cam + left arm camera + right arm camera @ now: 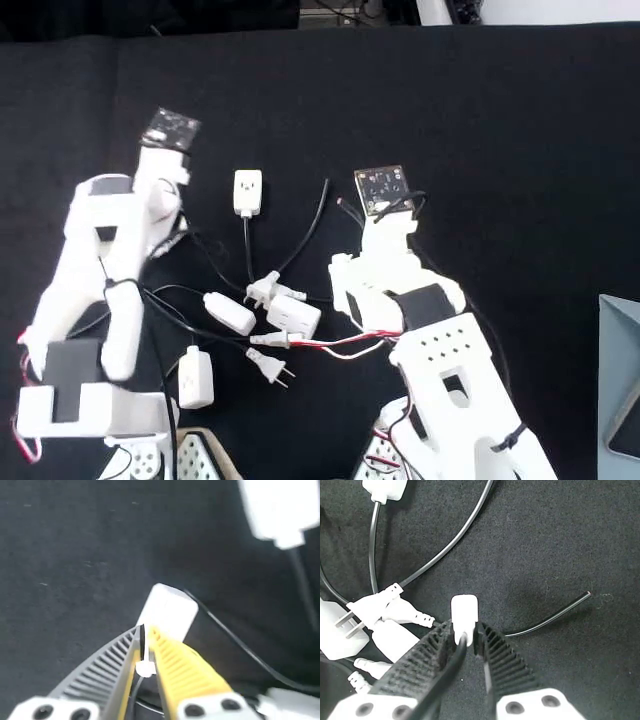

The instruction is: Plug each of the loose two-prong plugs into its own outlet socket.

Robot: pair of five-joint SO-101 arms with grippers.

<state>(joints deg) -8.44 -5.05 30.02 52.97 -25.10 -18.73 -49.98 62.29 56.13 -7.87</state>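
both over black table cloth (pixel 500 120): left fingers (pixel 185 665) clamped on white block (pixel 167 611), right fingers (pixel 505 665) clamped on white plug (pixel 464 611)

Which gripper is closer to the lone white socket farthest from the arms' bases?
Left. The left gripper, shut on a white block, is just beside the socket; the right gripper, shut on a white plug, sits farther off, across a black cable.

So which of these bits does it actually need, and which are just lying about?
Needed: outlet sockets, two-prong plugs, white plug in the right gripper, white corded block in the left gripper.
Lying about: grey object at the edge of the black table.
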